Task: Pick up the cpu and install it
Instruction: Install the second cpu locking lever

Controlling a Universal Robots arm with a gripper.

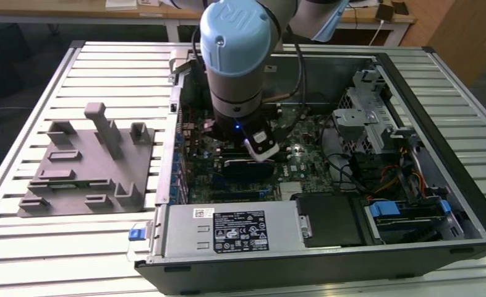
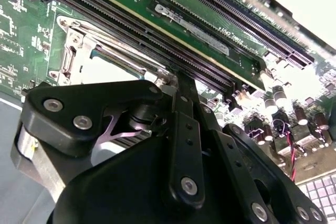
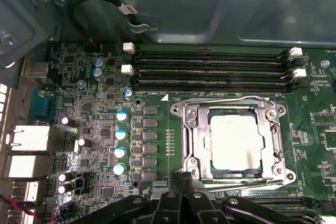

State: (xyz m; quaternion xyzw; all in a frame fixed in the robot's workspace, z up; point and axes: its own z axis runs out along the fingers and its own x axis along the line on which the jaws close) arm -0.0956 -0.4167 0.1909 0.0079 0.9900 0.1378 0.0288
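Observation:
The cpu (image 3: 236, 142), a flat square chip with a silvery-white top, lies inside the metal socket frame (image 3: 181, 129) on the green motherboard (image 3: 157, 145). My gripper (image 3: 184, 178) hangs just beside the socket, over its edge, with the black fingers together and nothing between them. In the second wrist view the gripper (image 2: 176, 80) points down at the socket frame (image 2: 79, 51), next to the memory slots (image 2: 157, 51). The exterior view has the arm reaching down into the open computer case, gripper (image 1: 260, 148) low over the board.
A grey moulded tray (image 1: 86, 167) with upright posts lies on the slatted table at the exterior view's left. Inside the case are the power supply (image 1: 226, 232), a drive cage (image 1: 366, 111) and loose cables (image 1: 391, 179). Capacitors (image 3: 121, 129) stand beside the socket.

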